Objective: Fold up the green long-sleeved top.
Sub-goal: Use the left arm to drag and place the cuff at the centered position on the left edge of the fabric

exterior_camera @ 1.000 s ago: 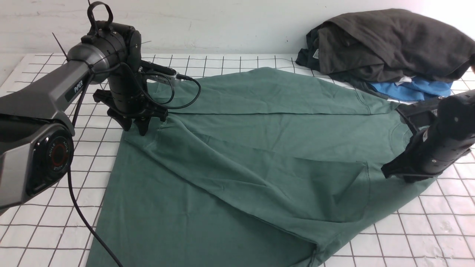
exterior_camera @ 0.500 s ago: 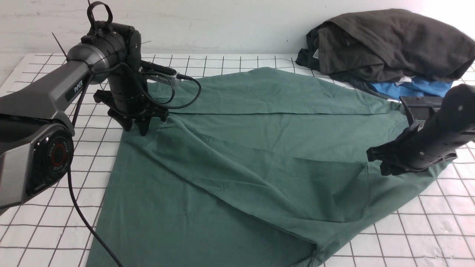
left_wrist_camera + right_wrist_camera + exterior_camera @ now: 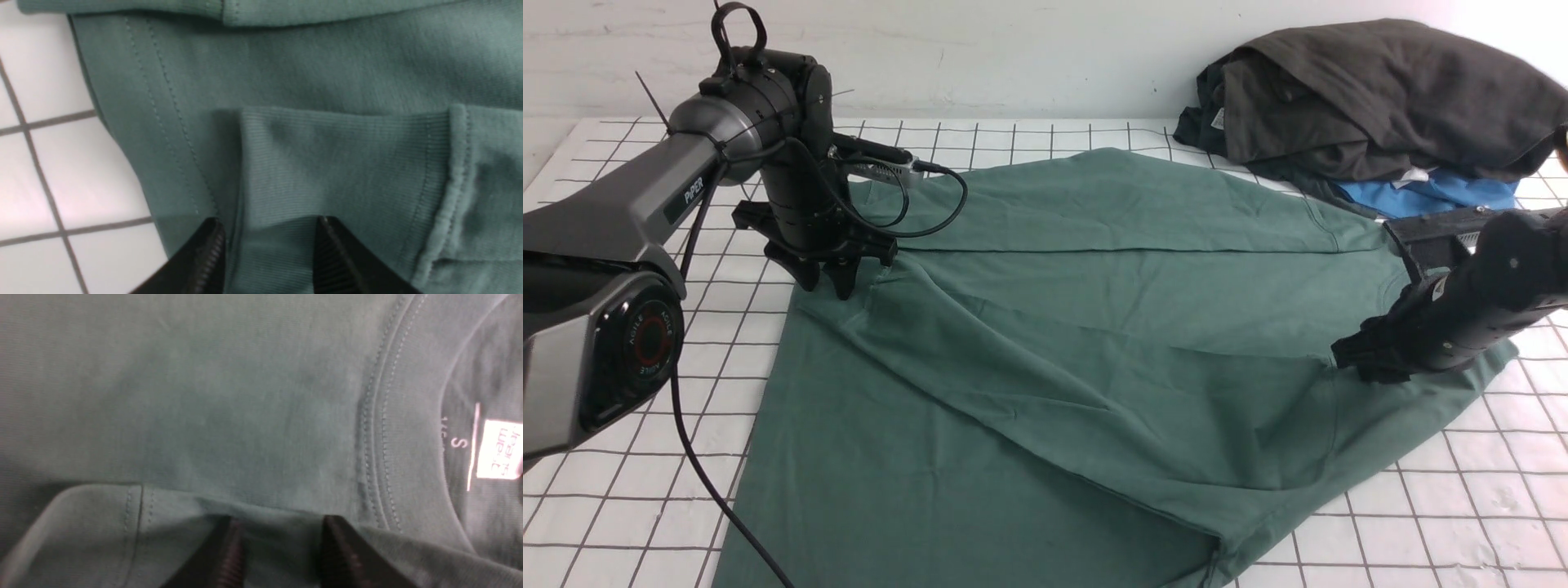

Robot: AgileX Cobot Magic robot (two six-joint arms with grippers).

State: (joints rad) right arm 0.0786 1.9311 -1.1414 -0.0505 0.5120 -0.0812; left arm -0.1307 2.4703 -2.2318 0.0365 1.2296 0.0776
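The green long-sleeved top [image 3: 1094, 327] lies spread on the gridded table [image 3: 1462, 523], with one sleeve folded diagonally across its body. My left gripper [image 3: 837, 286] points down at the far left corner of the top. Its jaws stand open [image 3: 269, 228] astride the flat ribbed cuff [image 3: 339, 163]. My right gripper [image 3: 1347, 359] leans in low over the right side of the top. It is open [image 3: 278, 526] over a folded edge beside the ribbed neck [image 3: 404, 416] and the white label [image 3: 498, 449]. Neither gripper holds cloth.
A pile of dark grey-brown garments [image 3: 1380, 90] with a bright blue garment [image 3: 1437, 200] under it sits at the back right, close behind my right arm. A black cable [image 3: 931, 212] loops from my left wrist over the top's far edge. A wall runs behind the table.
My right gripper has opened, let go of the fold and shifted a little left over the top. The left arm has barely moved.
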